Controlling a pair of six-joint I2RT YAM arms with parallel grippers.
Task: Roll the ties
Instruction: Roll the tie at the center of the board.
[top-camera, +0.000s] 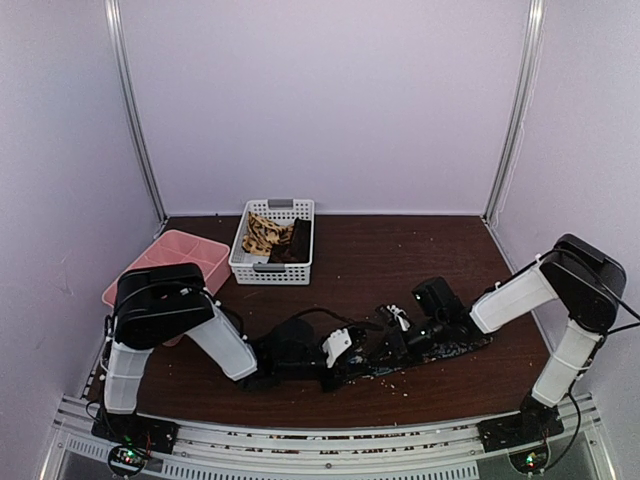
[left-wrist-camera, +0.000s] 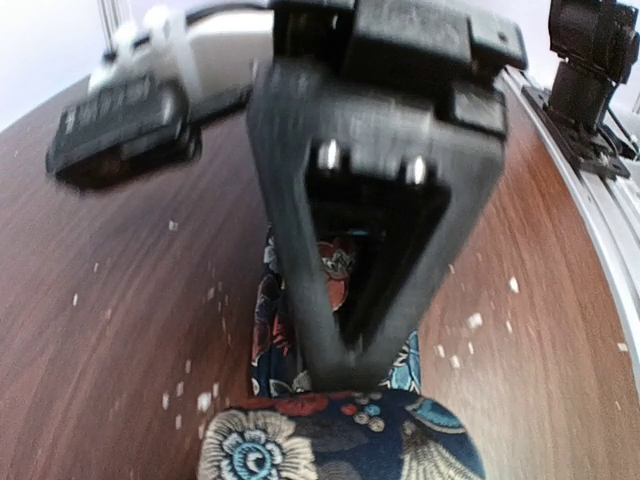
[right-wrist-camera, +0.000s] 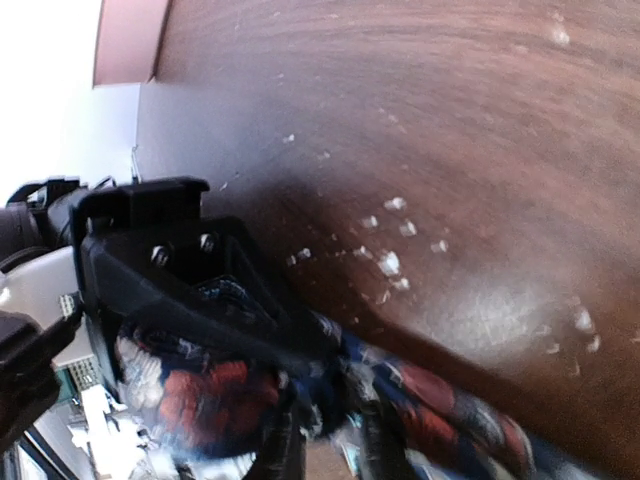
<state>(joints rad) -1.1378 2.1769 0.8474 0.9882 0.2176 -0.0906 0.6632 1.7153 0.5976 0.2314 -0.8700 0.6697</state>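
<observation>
At the left edge of the desk (top-camera: 400, 250) the pink tray (top-camera: 170, 250) is sitting, partly hidden behind my left arm. Just to its right, toward the far edge, the white basket (top-camera: 285, 275) is holding two ties: the tan tie (top-camera: 262, 235) is lying crumpled in its left part and the dark brown tie (top-camera: 298, 243) is lying along its right side. Nearer the near edge, about the middle of the desk, I am reaching my left claw (left-wrist-camera: 352, 372) down low. Its fingers are partly open at the floral tie (top-camera: 455, 348), whose fabric is showing between them and bunching into a thick fold just under the tips. From there the floral tie is stretching flat across the wood toward the right edge, at a slight slant away from the near edge. White flecks (left-wrist-camera: 205, 400) are lying scattered on the desk around it. I am bringing my right claw (right-wrist-camera: 310, 345) in from the right, low over the same tie and close to my left claw. The patterned cloth is gathering around its tips, but the wrist view is blurring there, so I cannot tell whether this claw is grasping the cloth or has released it.
</observation>
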